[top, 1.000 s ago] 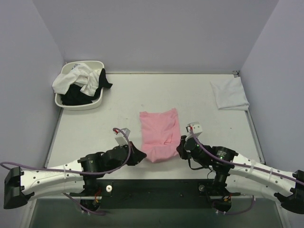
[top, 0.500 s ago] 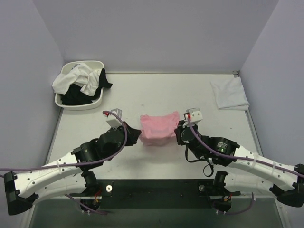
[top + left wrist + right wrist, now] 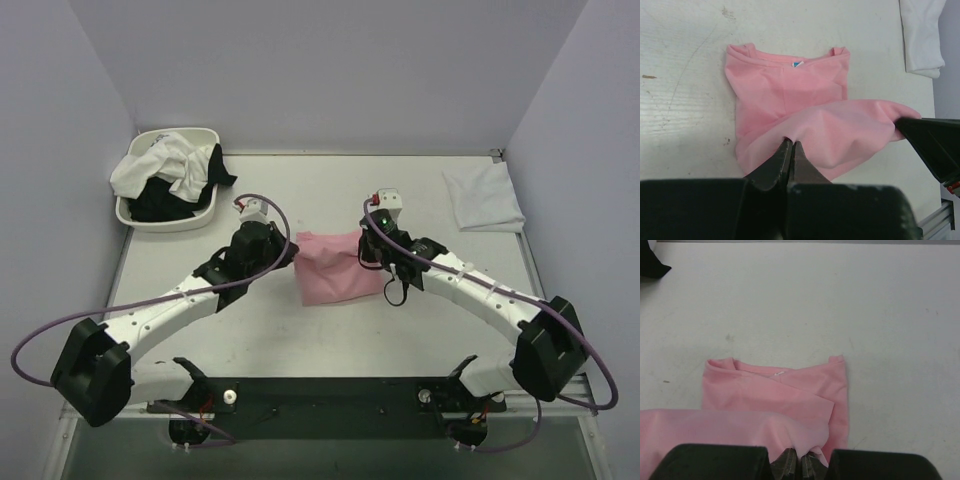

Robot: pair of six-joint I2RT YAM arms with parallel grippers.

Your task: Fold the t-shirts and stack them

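Pale lilac walls are seen around a white tabletop [image 3: 300,190], and both arms are stretched across it from the near edge toward the middle. At the far left, a white basin [image 3: 165,225] is heaped with white and black t-shirts [image 3: 165,170]. At the far right, a folded white t-shirt [image 3: 483,197] is laid flat, well apart from the action. In the centre the pink t-shirt [image 3: 340,270] is spread, with its near hem raised off the surface. One corner of that hem is pinched by the left claw [image 3: 791,144], its jaws pressed together on the cloth. The other corner is clamped likewise by the right claw [image 3: 799,458]. The lifted edge is stretched crosswise between the two claws, and neither arm is judged nearer. The collar [image 3: 790,59], marked by a small blue label [image 3: 798,63], is found flat ahead of both claws, on the far side. The coming move is judged to turn on that: the hem would be carried forward and set down square along the collar line.
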